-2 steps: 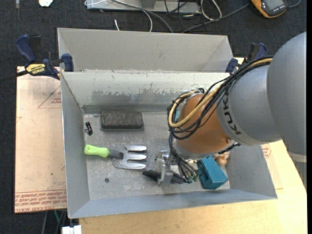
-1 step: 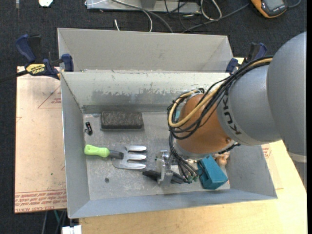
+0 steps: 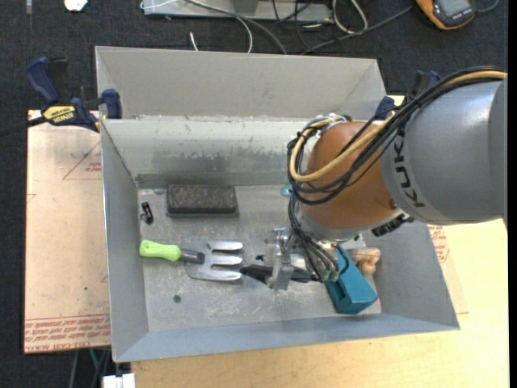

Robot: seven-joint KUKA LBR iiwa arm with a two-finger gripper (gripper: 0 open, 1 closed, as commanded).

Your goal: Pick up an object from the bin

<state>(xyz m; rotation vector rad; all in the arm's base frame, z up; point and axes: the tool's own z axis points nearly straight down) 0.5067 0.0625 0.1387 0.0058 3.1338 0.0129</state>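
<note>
My gripper (image 3: 280, 270) hangs low over the bin floor, right of the middle and near the front wall. A thin black thing (image 3: 257, 274) lies on the floor right at its tip, partly hidden by it. Just to the left lies a small metal hand fork (image 3: 216, 262) with a green handle (image 3: 159, 250), its tines pointing toward the gripper. A blue box-like thing (image 3: 352, 289) sits close on the right, with a tan piece (image 3: 367, 259) beside it.
A dark grey block (image 3: 202, 200) lies near the back wall and a small black clip (image 3: 147, 212) sits left of it. A bit of teal (image 3: 285, 191) peeks out behind the arm. The arm and its orange cover hide part of the bin's right half.
</note>
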